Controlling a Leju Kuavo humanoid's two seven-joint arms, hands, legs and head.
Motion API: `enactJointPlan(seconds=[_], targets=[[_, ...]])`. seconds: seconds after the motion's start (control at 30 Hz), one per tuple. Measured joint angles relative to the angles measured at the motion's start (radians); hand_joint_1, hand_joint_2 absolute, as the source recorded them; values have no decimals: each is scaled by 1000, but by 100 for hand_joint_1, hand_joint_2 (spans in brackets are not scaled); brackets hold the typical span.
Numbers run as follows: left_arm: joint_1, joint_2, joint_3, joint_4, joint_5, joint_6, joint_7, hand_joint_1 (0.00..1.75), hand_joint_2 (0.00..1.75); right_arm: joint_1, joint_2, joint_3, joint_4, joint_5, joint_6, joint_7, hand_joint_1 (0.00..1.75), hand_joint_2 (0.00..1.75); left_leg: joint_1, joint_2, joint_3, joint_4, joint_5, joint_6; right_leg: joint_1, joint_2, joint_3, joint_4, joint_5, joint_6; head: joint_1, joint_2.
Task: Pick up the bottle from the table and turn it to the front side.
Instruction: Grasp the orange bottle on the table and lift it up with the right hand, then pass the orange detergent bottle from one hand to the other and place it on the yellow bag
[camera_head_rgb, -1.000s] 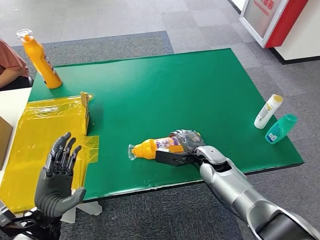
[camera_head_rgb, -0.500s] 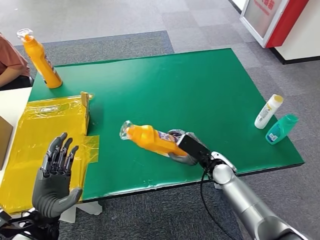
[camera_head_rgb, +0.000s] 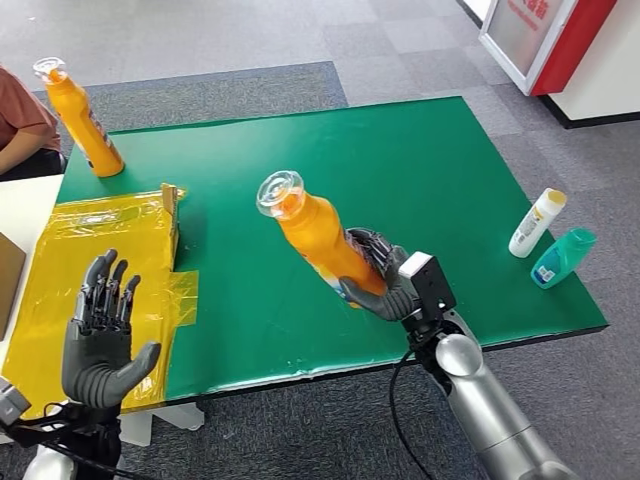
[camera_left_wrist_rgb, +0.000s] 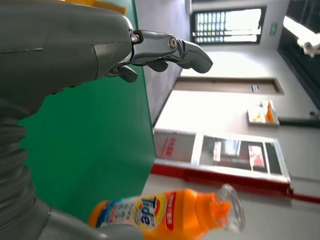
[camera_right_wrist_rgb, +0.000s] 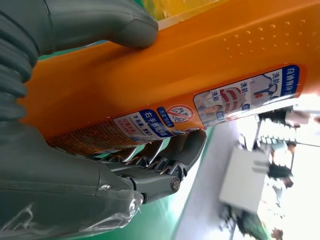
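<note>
- Nearest, my left hand is raised open with fingers up, holding nothing.
- My right hand wraps the bottle's lower body, tilted above the mat, clear cap up.
- Held that low, the smooth, top-heavy bottle might slip or twist as I rotate it.
- Counted: two orange bottles, one at the far corner; one white bottle; one teal bottle.

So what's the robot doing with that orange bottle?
The robot's right hand is holding an orange bottle up off the green table, tilted with its clear cap pointing up and away. Its fingers wrap around the lower part of the bottle. The left hand is open, raised near the yellow sheet. Another orange bottle stands at the far corner.
</note>
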Motion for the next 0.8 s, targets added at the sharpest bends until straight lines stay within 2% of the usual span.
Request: enactJointPlan(seconds=[0.2, 0.5, 0.8], targets=[[-67, -14, -60, 33, -21, 58, 30, 0, 175, -13, 23, 58, -64, 61, -35, 6, 175, 175, 0, 0, 0, 0, 0, 0, 0, 0, 0, 0, 0, 0, 0, 0], [-143, -37, -167, 94, 117, 7, 107, 0, 175, -39, 49, 132, -77, 123, -99, -14, 175, 175, 0, 0, 0, 0, 0, 0, 0, 0, 0, 0, 0, 0, 0, 0], [-191, -44, -253, 107, 164, 1, 127, 0, 175, -51, 70, 177, -77, 117, -112, -29, 175, 175, 0, 0, 0, 0, 0, 0, 0, 0, 0, 0, 0, 0, 0, 0]])
